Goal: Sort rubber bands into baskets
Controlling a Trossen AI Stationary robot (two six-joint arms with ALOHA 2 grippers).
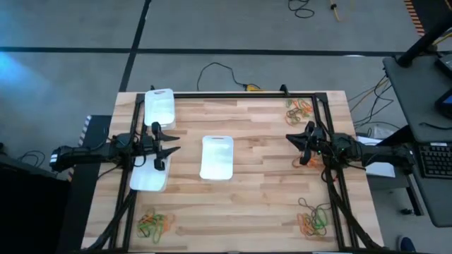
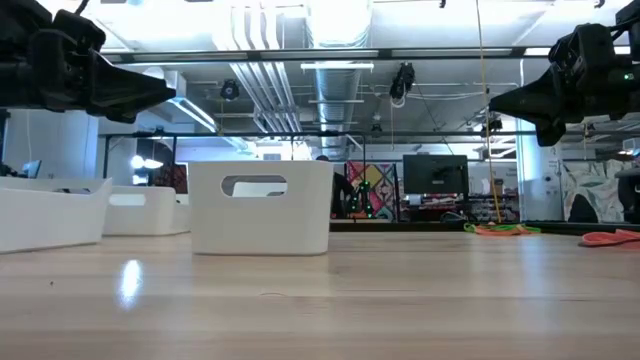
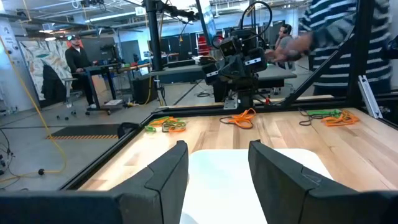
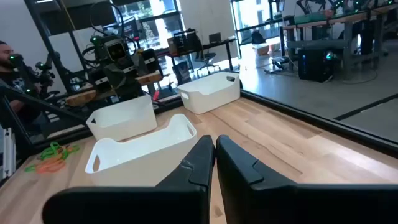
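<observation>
Three white baskets stand on the wooden table: one at the far left [image 1: 159, 107], one in the middle [image 1: 217, 156], one at the left [image 1: 150, 175]. Rubber bands lie in piles at the far right corner [image 1: 299, 108], the near left corner [image 1: 157, 223] and the near right corner [image 1: 313, 220]. My left gripper [image 1: 169, 144] hangs open above the table by the left basket, pointing toward the middle basket [image 3: 249, 180], with nothing between its fingers. My right gripper [image 1: 291, 138] is shut and empty, raised over the table's right side, pointing toward the baskets [image 4: 140, 146].
A black frame [image 1: 326, 141] runs along the table's edges. A yellow-tipped cable [image 1: 247, 86] lies at the far edge. Bare wood lies between the middle basket and the right gripper. A person in a striped sleeve [image 3: 348, 43] stands beyond the table.
</observation>
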